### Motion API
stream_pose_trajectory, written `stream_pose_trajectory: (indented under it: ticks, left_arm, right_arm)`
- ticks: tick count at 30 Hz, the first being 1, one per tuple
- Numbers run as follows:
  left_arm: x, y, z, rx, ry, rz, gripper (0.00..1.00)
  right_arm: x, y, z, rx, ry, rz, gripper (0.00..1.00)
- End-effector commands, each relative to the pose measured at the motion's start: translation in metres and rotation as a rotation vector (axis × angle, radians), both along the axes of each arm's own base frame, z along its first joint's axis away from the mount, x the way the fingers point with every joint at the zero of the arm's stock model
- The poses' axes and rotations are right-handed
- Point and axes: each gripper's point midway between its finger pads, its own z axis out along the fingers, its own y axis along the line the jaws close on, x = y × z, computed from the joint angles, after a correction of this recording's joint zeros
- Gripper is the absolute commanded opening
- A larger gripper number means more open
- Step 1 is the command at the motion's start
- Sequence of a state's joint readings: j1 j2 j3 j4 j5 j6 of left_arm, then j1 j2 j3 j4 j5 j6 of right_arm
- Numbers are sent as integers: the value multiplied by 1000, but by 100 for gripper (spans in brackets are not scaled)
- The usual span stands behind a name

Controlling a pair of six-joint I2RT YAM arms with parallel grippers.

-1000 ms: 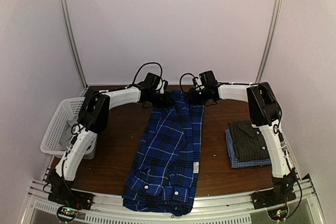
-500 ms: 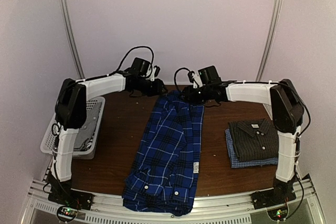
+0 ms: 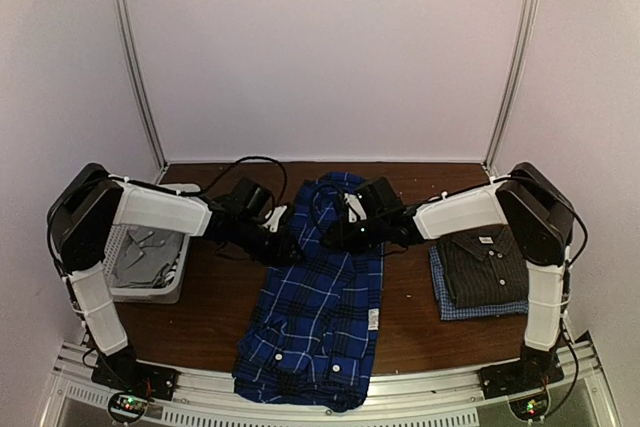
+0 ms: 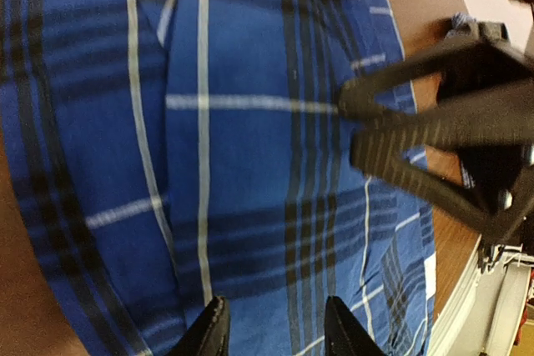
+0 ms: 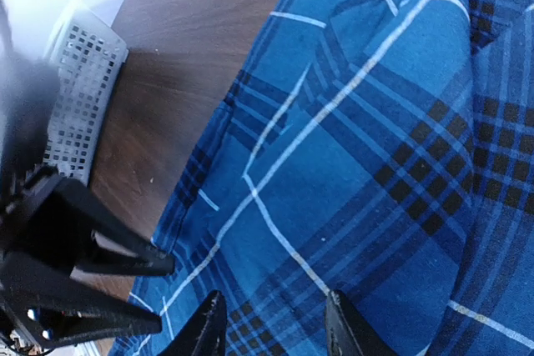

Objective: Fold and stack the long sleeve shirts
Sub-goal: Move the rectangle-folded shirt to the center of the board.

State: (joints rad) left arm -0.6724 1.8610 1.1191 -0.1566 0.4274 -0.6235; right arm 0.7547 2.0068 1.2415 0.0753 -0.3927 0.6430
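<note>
Brown table. Blue plaid shirt lies lengthwise down the middle, near end bunched at the near edge, far end rumpled. White mesh basket sits at the left edge w/ sth grey inside, can't tell what. Right side: dk grey checked shirt, folded, stacked on the folded pale blue shirt. My L gripper is at the plaid's left edge, mid-length, fingers apart, nothing btwn them. R gripper is opposite, over the plaid, fingers apart too, gripping nothing. Tips near each other, not touching.
</note>
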Motion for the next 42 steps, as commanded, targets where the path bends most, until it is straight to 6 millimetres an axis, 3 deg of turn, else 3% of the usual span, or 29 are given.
stream_pose_trajectory:
  ticks: [1, 5, 8, 14, 19, 25, 29, 33, 37, 42]
  left_arm:
    - [-19, -9, 9, -88, -9, 12, 40]
    - [-24, -8, -11, -89, 46, 57, 40]
    - [-21, -8, -23, -77, 69, 90, 40]
    - [2, -18, -39, -31, 72, 119, 40]
    - [33, -22, -46, -2, 67, 138, 40]
    - [65, -17, -21, 51, -9, 126, 40]
    - [66, -12, -4, 48, -28, 97, 40]
    - [46, -5, 19, 27, -56, 63, 40]
    - [10, 19, 26, 40, -46, 74, 40]
    - [-48, 42, 24, 18, -14, 51, 40]
  right_arm:
    - [4, -2, -23, -12, 26, -18, 41]
    - [13, -8, -52, -89, 52, -35, 39]
    - [30, -23, -66, -136, 46, -84, 38]
    - [73, -43, -82, -204, 44, -124, 38]
    - [107, -40, -75, -206, 23, -124, 40]
    - [122, -27, -19, -161, -40, -107, 42]
    - [111, -31, 21, -130, -83, -113, 44]
    - [84, -39, 42, -129, -102, -111, 46]
    - [42, -43, 47, -150, -114, -87, 46]
    - [-20, -42, 35, -159, -95, -43, 45]
